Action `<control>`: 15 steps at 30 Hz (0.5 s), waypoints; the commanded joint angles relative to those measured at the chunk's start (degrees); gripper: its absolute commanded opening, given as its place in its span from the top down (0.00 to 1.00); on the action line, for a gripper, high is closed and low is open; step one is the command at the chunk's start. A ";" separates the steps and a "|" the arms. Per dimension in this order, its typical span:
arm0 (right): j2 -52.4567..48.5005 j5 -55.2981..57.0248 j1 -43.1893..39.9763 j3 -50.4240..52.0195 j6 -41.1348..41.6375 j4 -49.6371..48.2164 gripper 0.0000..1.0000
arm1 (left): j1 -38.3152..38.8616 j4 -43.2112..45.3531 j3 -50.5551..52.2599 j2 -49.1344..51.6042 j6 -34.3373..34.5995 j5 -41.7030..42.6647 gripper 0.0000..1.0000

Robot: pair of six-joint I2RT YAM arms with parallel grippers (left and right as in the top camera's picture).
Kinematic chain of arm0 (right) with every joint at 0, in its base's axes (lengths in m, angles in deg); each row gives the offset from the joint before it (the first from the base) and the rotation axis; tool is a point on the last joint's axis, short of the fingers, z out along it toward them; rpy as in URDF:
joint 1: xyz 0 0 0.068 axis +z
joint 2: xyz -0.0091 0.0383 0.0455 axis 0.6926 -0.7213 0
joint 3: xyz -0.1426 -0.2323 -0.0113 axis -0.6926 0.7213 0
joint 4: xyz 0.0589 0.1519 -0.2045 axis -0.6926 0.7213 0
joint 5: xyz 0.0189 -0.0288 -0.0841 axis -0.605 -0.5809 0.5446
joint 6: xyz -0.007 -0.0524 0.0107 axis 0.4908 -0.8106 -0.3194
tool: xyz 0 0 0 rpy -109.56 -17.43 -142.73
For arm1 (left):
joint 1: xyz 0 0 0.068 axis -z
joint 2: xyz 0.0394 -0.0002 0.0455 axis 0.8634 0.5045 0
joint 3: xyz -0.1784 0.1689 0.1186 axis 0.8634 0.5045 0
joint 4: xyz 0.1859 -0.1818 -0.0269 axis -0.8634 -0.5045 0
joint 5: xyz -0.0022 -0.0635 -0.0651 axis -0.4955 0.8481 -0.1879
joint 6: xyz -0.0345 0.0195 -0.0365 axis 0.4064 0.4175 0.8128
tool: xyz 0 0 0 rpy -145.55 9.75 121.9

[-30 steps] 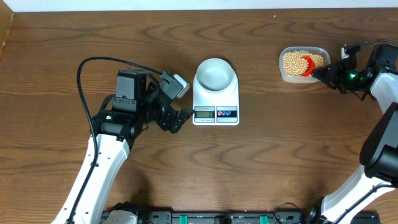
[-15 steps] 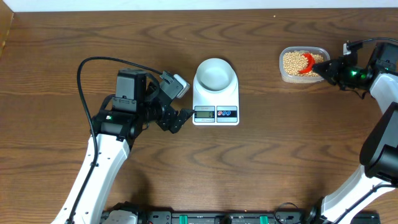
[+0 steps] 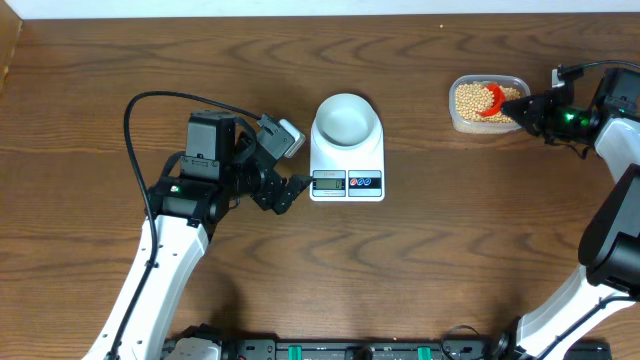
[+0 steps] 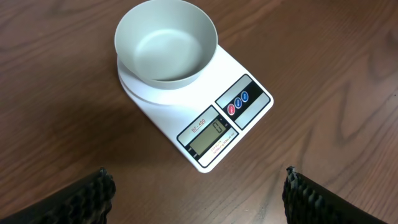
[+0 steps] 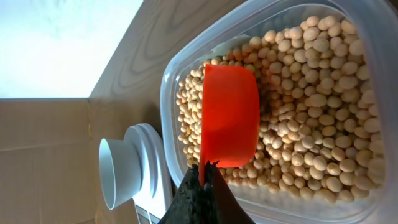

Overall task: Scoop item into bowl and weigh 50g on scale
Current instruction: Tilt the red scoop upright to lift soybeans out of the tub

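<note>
Right wrist: right pincer [image 5: 203, 180] clamped on red scoop [image 5: 230, 115], which is down in the beans [image 5: 311, 93] in the clear tub [image 5: 166, 93], well right of scale [image 3: 347, 182]. Bowl [image 3: 346, 120] on scale, empty. Left pincer [image 4: 199, 193] wide open, idle, just left of scale. Step looks like scooping. Next: load, lift level, carry to bowl.

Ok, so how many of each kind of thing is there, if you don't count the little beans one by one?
bowl: 1
scale: 1
clear tub: 1
red scoop: 1
Robot grippers: 2, the left gripper and the right gripper
beans: too many to count, one pile in the clear tub
Total: 6, beans left out
</note>
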 commanded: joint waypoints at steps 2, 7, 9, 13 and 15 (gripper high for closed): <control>-1.18 -2.47 -0.46 0.26 0.35 -0.22 0.99 | -0.13 0.00 0.39 -0.55 0.28 0.33 0.11; -1.18 -4.92 -1.05 0.26 0.33 -0.81 0.99 | -0.13 0.00 0.39 -0.55 0.28 0.31 0.11; -1.18 -4.98 -1.38 0.26 0.31 -1.01 0.99 | -0.13 0.00 0.39 -0.55 0.28 0.33 0.11; -1.18 -5.88 -1.90 0.26 0.31 -1.03 0.99 | -0.13 0.00 0.39 -0.55 0.28 0.31 0.11; -1.18 -6.99 -2.12 0.26 0.31 -1.29 0.99 | -0.13 0.00 0.39 -0.55 0.28 0.33 0.11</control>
